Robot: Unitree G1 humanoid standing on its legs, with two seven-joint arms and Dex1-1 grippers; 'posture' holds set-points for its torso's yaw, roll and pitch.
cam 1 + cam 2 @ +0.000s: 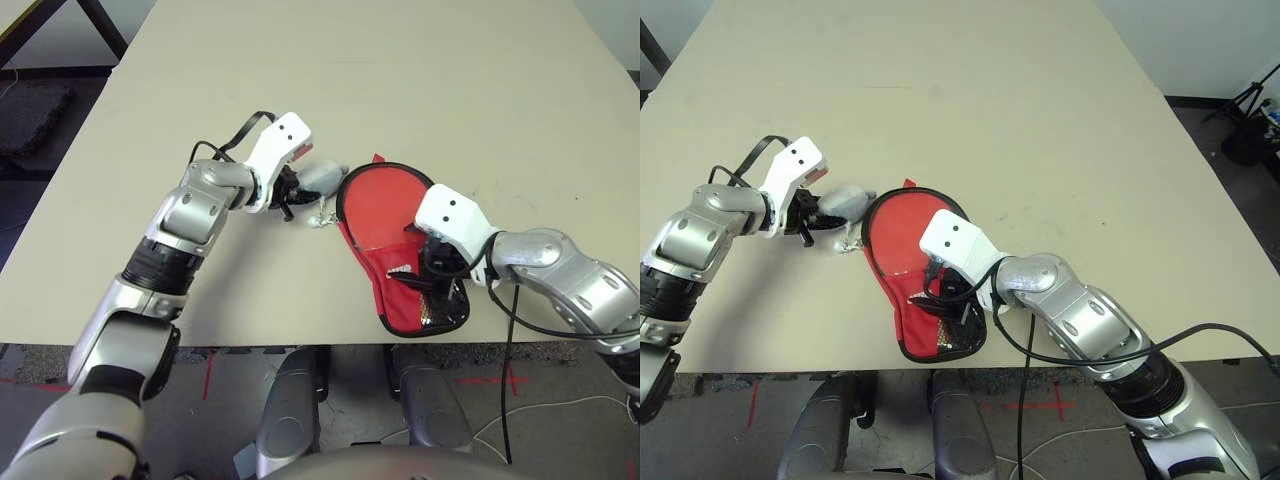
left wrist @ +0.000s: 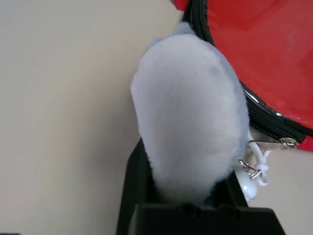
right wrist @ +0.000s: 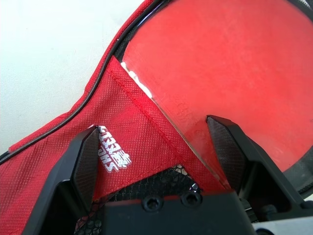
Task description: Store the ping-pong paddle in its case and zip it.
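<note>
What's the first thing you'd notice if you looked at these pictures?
The bright red case jumps out first, lying near the table's front edge between the two silver arms. Next comes the whitish fuzzy ball, pinched in the left tool right beside the case. The right tool sits open over the case's narrow end.

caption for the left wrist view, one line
Left gripper shut on the fuzzy ball beside the case.

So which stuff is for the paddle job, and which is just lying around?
For the job:
- red fabric paddle-shaped case
- left gripper, shut on the fuzzy ball
- right gripper, open over the case
- whitish fuzzy ball on a cord

Just lying about:
- beige table
</note>
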